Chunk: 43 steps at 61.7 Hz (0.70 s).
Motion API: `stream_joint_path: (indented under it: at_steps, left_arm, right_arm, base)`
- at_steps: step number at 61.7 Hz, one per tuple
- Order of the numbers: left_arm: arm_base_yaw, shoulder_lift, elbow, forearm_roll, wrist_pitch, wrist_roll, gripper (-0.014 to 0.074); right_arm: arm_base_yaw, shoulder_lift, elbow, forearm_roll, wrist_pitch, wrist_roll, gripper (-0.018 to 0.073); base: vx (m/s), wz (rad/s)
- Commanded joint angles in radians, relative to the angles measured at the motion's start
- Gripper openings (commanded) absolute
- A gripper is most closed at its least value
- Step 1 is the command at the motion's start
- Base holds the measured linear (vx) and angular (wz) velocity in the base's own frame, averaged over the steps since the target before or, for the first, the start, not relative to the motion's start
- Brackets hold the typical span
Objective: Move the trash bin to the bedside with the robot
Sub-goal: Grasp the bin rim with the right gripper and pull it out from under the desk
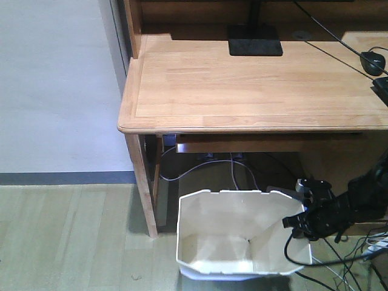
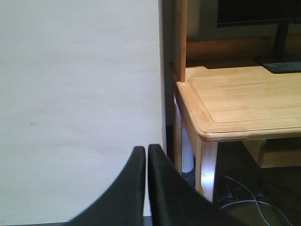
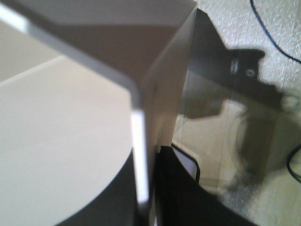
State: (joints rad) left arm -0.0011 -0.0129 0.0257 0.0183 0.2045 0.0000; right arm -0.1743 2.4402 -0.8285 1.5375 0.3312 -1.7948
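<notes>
Your right gripper (image 1: 293, 222) reaches in low from the right, its arm bent and trailing black cables, and its two fingers are pinched on the right rim of the trash bin (image 1: 206, 227). In the right wrist view the thin white wall of the trash bin (image 3: 70, 141) runs straight between the dark fingers of the right gripper (image 3: 146, 179), one inside and one outside. Your left gripper (image 2: 146, 150) is raised, its black fingers pressed together with nothing between them, facing a pale wall (image 2: 80, 94) beside the desk corner. The trash bin hangs from your right gripper above the wood floor (image 1: 66, 236), just in front of the light wooden desk (image 1: 242, 91), and its cream inside shows bare down to the base. Behind it, cords (image 1: 200, 167) hang under the desk. A black monitor base (image 1: 254, 47) sits at the back of the desktop.
</notes>
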Motion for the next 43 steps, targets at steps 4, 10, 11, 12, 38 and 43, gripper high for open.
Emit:
stream_joint_path:
  at_steps: [4, 10, 11, 12, 38, 43]
  left_arm:
    - [-0.002, -0.013, 0.019, -0.004, -0.068, 0.000, -0.0006]
    - [-0.002, -0.013, 0.019, -0.004, -0.068, 0.000, -0.0006]
    - [-0.002, -0.013, 0.019, -0.004, -0.068, 0.000, -0.0006]
    - [-0.002, -0.013, 0.019, -0.004, -0.068, 0.000, -0.0006]
    - [-0.002, -0.013, 0.019, -0.004, -0.068, 0.000, -0.0006]
    - [-0.002, -0.013, 0.019, -0.004, -0.068, 0.000, -0.0006]
  right_arm:
    - [-0.003, -0.176, 0.111, 0.101, 0.192, -0.073, -0.0005]
    - [-0.003, -0.256, 0.174, 0.148, 0.203, -0.107, -0.0005]
    - [-0.003, -0.269, 0.182, 0.155, 0.206, -0.110, -0.0005]
    - [-0.003, -0.287, 0.190, 0.161, 0.209, -0.111, -0.0005]
    - [-0.003, -0.441, 0.236, 0.146, 0.235, -0.113, -0.0005]
    - [-0.003, -0.441, 0.236, 0.164, 0.247, -0.103, -0.0005]
  base:
    - [0.00, 0.00]
    - [0.00, 0.00]
    - [0.00, 0.00]
    - [0.00, 0.00]
    - [0.00, 0.00]
    - [0.00, 0.00]
